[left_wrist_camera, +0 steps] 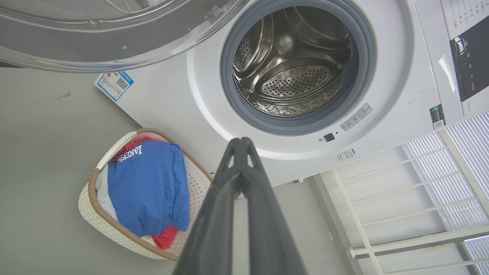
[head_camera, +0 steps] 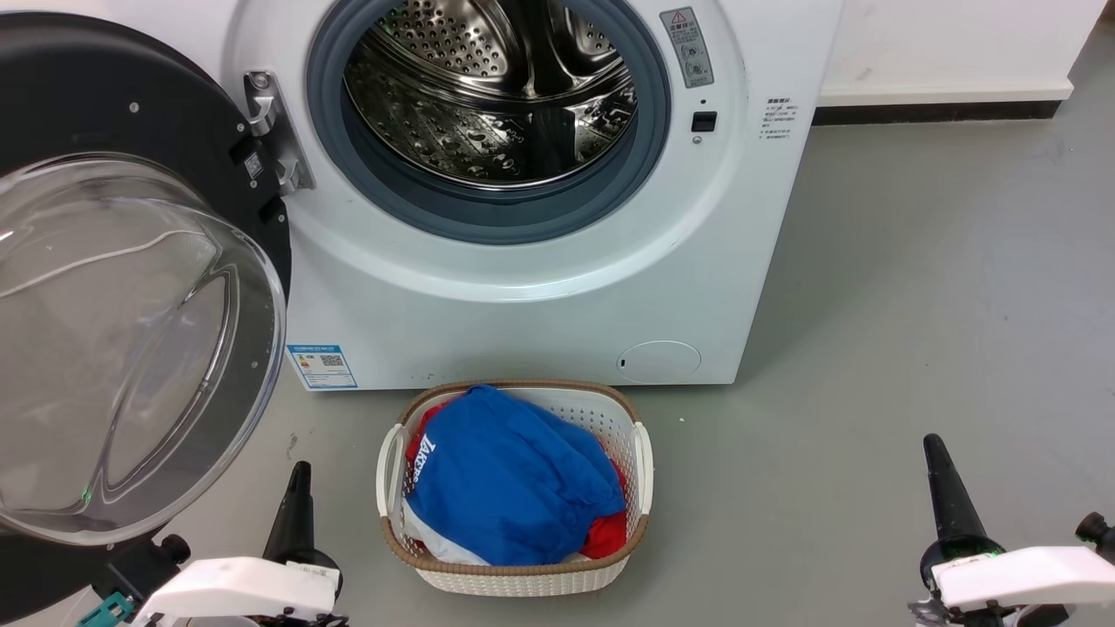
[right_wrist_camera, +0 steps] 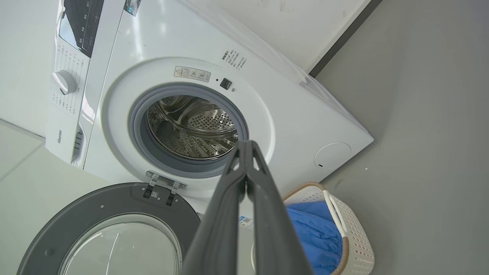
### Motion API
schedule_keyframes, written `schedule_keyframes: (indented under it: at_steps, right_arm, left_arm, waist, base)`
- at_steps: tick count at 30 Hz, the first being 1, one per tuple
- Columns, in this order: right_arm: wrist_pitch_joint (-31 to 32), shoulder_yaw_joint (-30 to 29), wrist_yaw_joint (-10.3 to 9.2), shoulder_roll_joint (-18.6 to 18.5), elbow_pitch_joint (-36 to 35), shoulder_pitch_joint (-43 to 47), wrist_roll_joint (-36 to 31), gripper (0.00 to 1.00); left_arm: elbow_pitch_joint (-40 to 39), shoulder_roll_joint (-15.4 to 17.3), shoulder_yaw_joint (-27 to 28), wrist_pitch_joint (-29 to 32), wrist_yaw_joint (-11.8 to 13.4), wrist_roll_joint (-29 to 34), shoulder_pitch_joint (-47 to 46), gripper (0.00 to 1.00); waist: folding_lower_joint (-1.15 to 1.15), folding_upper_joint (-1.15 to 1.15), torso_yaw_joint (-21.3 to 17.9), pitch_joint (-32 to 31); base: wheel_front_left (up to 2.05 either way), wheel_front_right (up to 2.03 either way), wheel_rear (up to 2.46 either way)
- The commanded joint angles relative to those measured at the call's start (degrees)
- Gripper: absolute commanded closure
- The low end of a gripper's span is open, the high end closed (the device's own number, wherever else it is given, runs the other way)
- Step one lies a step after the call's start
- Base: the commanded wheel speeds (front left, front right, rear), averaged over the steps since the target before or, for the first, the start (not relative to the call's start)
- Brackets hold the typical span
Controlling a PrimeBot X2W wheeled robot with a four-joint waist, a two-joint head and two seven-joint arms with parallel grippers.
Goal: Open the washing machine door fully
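Head view: the door [head_camera: 122, 287] stands swung wide at the machine's [head_camera: 523, 322] left. The left hand [head_camera: 296, 509] and right hand [head_camera: 945, 492] sit low, both clear of it.

Left wrist view: the left hand is narrow, fingers pressed together, empty.

Right wrist view: the right hand is the same.

Head looks down, both wrists face drum [left_wrist_camera: 292, 68]

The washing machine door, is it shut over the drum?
No, the washing machine door stands swung open, leaving the steel drum uncovered.
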Motion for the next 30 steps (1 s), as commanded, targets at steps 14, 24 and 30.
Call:
schedule_keyframes:
  at_steps: [14,24,30]
  right_arm:
    - [2.53,-0.67,0.01,-0.45,1.27,-3.21,9.86,1.00]
    - [3.98,-1.06,0.01,-0.40,2.26,-4.27,15.40,1.00]
    - [4.83,-1.31,0.01,-0.35,2.79,-4.80,18.44,1.00]
  left_arm:
    - [0.64,0.00,0.86,2.59,-1.23,-10.21,-2.69,1.00]
    - [1.30,0.00,1.24,4.04,-1.68,-16.08,-3.54,1.00]
    - [1.64,-0.01,1.42,4.91,-2.06,-19.36,-4.11,1.00]
  waist:
    - [0.00,0.00,0.07,-0.03]
    - [0.00,0.00,0.11,-0.06]
    - [0.00,0.00,0.14,-0.07]
  base:
    - [0.00,0.00,0.00]
    - [0.00,0.00,0.00]
    - [0.00,0.00,0.00]
